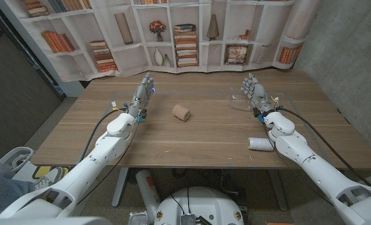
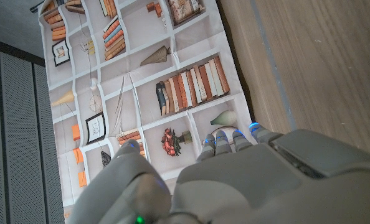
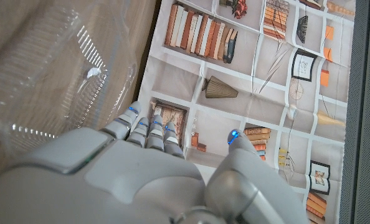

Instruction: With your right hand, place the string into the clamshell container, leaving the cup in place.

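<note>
String: the white roll [image 1: 260,144] lies on its side near the front edge of the tabletop [image 1: 192,140]. It is at about 5 o'clock from the middle, just beside the right forearm. It looks small, round and pale, and nothing holds it.
Container: the clear box [image 1: 238,101] sits at about 2 o'clock, just beside the right hand. In the right wrist view its ribbed plastic [image 3: 54,68] looks see-through and empty. I cannot tell if its lid is open.
Cup: the brown cup [image 1: 181,112] lies tipped over near the middle, well apart from both hands.
Right hand: it [image 1: 255,92] stands up by the box, fingers [image 3: 149,132] loose and apart, holding nothing.
Left hand: it [image 1: 144,94] stands at about 10 o'clock, fingers straight, holding nothing.
Done so far: nothing yet, I think.
Left to do: reach back for the string, pick it up, put it in the box.
</note>
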### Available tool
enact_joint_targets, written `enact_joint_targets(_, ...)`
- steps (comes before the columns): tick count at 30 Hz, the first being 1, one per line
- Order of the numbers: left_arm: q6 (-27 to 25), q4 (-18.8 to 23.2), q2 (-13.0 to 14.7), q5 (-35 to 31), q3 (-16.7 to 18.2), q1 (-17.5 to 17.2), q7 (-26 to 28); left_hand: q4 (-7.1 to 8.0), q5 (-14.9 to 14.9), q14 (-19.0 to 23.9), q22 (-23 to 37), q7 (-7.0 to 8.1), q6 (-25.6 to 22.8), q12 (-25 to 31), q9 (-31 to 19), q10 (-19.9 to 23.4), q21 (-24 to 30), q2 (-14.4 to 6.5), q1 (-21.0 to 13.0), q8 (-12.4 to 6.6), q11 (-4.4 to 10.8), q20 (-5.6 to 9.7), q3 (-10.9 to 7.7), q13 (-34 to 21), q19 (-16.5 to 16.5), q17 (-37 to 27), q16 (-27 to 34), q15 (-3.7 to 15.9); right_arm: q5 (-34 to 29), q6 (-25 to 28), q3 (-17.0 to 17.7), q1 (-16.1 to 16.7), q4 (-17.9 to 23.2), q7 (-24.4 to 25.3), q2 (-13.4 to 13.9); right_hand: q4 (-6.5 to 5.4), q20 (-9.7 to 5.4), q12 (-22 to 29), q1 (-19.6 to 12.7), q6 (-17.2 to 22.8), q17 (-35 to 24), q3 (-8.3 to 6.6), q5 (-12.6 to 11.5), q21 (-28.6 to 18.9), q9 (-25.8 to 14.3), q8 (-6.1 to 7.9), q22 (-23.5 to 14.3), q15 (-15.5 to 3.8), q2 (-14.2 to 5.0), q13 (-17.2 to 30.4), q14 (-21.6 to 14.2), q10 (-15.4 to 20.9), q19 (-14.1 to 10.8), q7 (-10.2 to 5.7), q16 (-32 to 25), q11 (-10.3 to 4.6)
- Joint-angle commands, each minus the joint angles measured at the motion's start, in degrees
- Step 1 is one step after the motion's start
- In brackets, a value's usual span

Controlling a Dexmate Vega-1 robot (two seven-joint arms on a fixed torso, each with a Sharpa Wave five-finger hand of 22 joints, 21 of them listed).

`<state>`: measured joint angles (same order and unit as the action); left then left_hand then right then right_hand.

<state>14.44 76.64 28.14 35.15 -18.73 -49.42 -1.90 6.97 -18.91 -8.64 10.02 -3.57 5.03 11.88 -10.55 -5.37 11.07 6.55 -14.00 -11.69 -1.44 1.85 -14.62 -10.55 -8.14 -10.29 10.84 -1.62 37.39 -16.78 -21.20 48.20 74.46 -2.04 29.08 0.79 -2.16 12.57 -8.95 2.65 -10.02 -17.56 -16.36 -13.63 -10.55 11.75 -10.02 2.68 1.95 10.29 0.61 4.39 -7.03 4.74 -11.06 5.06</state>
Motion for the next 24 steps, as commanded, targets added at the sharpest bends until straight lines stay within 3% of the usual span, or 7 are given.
enact_joint_targets(1, -4.98, 2.52, -3.47, -4.99, 5.56, -2.04, -2.92, -0.09, -0.36, -0.32, 0.31, -0.11, 0.16, 0.28, -0.09, -0.29, 0.37, -0.11, -0.67, -0.42, -0.05, 0.00, -0.39, -0.07, -0.47, -0.14, 0.31, -0.13, 0.04, -0.41, 0.41, 0.62, 0.64, 0.02, -0.05, 0.20, -1.23, 0.24, -0.74, 0.15, -0.29, -0.49, -0.20, -0.09, -0.08, 0.16, -0.21, 0.51, -0.20, 0.28, -0.22, 0.26, -0.47, 0.42, -0.15, 0.37)
enact_joint_targets(15, -6.65, 3.27, -6.81, -9.61, 9.27, -2.89, -4.42, -0.19, -0.59, -0.15, 0.32, -0.28, -0.11, 0.30, -0.08, 0.00, 0.38, -0.33, -0.85, -0.38, -0.07, 0.03, -0.33, -0.07, -0.45, -0.13, 0.27, -0.26, -0.36, -1.13, 0.74, 1.08, 1.88, 0.06, 0.36, 0.63, -1.22, 0.39, -1.39, 0.84, -0.26, -0.67, -0.06, 0.06, -0.09, 0.25, -0.24, 0.32, -0.57, 0.28, -0.78, 0.94, -0.84, 0.39, -0.14, 0.36)
enact_joint_targets(20, -7.44, 5.12, -6.62, -12.33, 9.44, -3.47, -3.01, -0.22, -0.65, -0.08, 0.32, -0.28, -0.22, 0.29, -0.08, 0.03, 0.39, -0.39, -0.90, -0.38, -0.05, -0.04, -0.31, -0.07, -0.44, -0.13, 0.27, -0.19, -0.87, -0.79, 0.82, 1.47, 3.32, 0.76, 0.97, 0.81, -1.52, 0.41, -1.67, 0.93, -0.25, -0.74, 0.01, 0.05, -0.09, 0.21, -0.26, 0.19, -0.72, 0.28, -0.99, 1.13, -1.16, 0.38, -0.13, 0.32)
enact_joint_targets(22, -8.90, 7.73, -4.42, -17.48, 8.03, -3.88, -0.36, -0.24, -0.69, -0.03, 0.32, -0.28, -0.35, 0.29, -0.08, 0.07, 0.40, -0.43, -0.94, -0.41, -0.04, -0.03, -0.31, -0.07, -0.41, -0.13, 0.27, -0.17, -0.81, -0.62, 0.95, 1.65, 3.71, 0.97, 1.11, 0.87, -1.62, 0.41, -1.75, 0.99, -0.25, -0.75, 0.04, 0.11, -0.09, 0.21, -0.27, 0.12, -0.75, 0.28, -1.06, 1.18, -1.11, 0.30, -0.12, 0.29)
enact_joint_targets(24, -8.31, 7.62, -5.28, -16.02, 8.43, -4.20, -1.18, -0.26, -0.72, -0.05, 0.32, -0.31, -0.31, 0.28, -0.08, 0.09, 0.38, -0.47, -0.98, -0.37, -0.05, -0.01, -0.30, -0.07, -0.46, -0.12, 0.24, -0.14, -0.55, -0.88, 1.07, 1.72, 3.66, 0.53, 1.17, 0.93, -1.63, 0.41, -1.82, 1.02, -0.25, -0.76, 0.07, 0.13, -0.09, 0.19, -0.28, 0.09, -0.78, 0.28, -1.15, 1.22, -1.17, 0.24, -0.13, 0.28)
